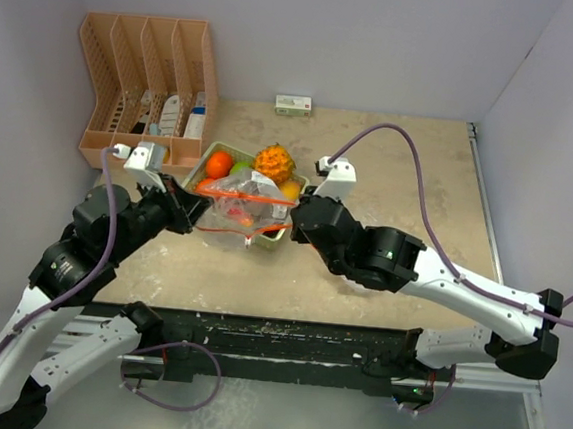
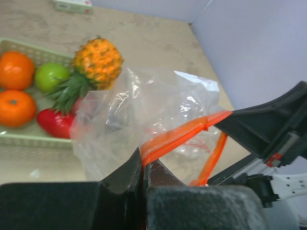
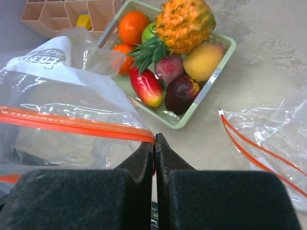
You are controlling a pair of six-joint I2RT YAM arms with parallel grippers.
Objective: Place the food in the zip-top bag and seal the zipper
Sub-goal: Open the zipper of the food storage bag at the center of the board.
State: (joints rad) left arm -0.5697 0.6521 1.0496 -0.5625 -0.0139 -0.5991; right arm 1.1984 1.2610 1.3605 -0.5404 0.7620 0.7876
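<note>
A clear zip-top bag (image 1: 242, 208) with an orange zipper hangs stretched between my two grippers, above the near edge of a green basket (image 1: 287, 229). My left gripper (image 2: 143, 165) is shut on the zipper's left end. My right gripper (image 3: 154, 143) is shut on its right end. The food lies in the basket (image 3: 211, 84): two oranges (image 2: 14, 69), a lime (image 2: 52, 76), a pineapple (image 3: 184, 21), a mango (image 3: 204, 60), a red pepper (image 3: 146, 87) and a dark purple fruit (image 3: 181, 93). The bag (image 2: 144, 105) looks empty.
A pink slotted organizer (image 1: 147, 82) stands at the back left. A small white-and-green box (image 1: 293, 105) lies by the back wall. A second clear bag with an orange zipper (image 3: 268, 139) lies on the table right of the basket. Walls close in on the left, back and right.
</note>
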